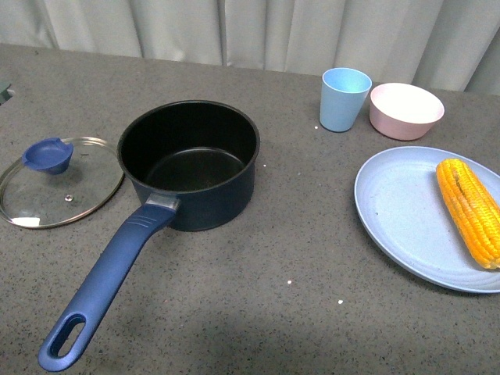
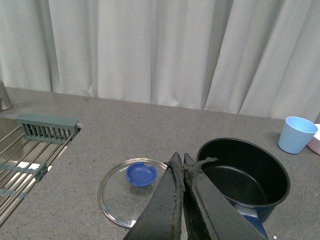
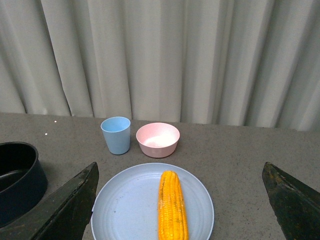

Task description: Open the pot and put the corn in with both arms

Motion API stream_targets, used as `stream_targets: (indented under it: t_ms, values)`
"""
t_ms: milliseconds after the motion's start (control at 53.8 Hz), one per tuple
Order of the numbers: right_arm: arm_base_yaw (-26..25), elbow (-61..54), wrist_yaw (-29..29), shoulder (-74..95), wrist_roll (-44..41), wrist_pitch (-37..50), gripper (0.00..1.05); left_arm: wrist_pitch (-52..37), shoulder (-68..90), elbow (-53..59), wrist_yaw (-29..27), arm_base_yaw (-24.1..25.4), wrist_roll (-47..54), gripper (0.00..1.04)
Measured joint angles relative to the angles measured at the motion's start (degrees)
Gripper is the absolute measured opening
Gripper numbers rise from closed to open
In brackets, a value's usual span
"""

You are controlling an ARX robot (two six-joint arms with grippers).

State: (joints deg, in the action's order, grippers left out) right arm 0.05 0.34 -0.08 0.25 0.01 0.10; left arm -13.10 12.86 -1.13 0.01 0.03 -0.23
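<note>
The dark navy pot (image 1: 191,164) stands open and empty on the grey counter, its long blue handle (image 1: 105,285) reaching toward the front edge. To its left the glass lid (image 1: 58,181) lies flat with its blue knob (image 1: 48,155) up. The yellow corn (image 1: 469,209) rests on a light blue plate (image 1: 406,219) at the right. No arm shows in the front view. In the left wrist view my left gripper (image 2: 181,159) is shut and empty, above the gap between lid (image 2: 131,197) and pot (image 2: 245,175). My right gripper (image 3: 181,172) is wide open, with the corn (image 3: 172,205) between its fingers and further on.
A light blue cup (image 1: 344,98) and a pale pink bowl (image 1: 405,110) stand behind the plate, near the curtain. A sink with a grey rack (image 2: 30,150) lies beyond the lid, off the counter's left end.
</note>
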Motion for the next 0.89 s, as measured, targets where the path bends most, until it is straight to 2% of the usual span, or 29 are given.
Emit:
stream_targets:
  t_ms: [205,316,521,614,670,707,893]
  values:
    - [0.00,0.00,0.00,0.00,0.00,0.00,0.96,3.10,-3.04,0.00,0.00,0.00,0.02,0.04]
    - [0.00,0.00,0.00,0.00,0.00,0.00,0.96,12.09,-10.27,0.00,0.02,-0.02,0.02,0.04]
    - [0.00,0.00,0.00,0.00,0.00,0.00,0.96,12.96,-12.52,0.00,0.00,-0.02,-0.02,0.04]
    - [-0.02,0.00,-0.09,0.02,-0.02,-0.04,0.96,12.98,-12.57,0.00,0.00,-0.02,-0.02,0.20]
    - [-0.50,1.73,-3.26,2.89,-2.38,-4.24,0.96,12.98,-12.57,0.00,0.00,-0.02,-0.02,0.29]
    - [-0.52,2.49,-4.00,6.25,-3.69,-4.11,0.96,12.98,-12.57,0.00,0.00,-0.02,-0.02,0.34]
    - [1.03,9.84,-4.50,38.38,-5.73,12.59,0.96,12.98,-12.59,0.00,0.00,-0.02,-0.02,0.72]
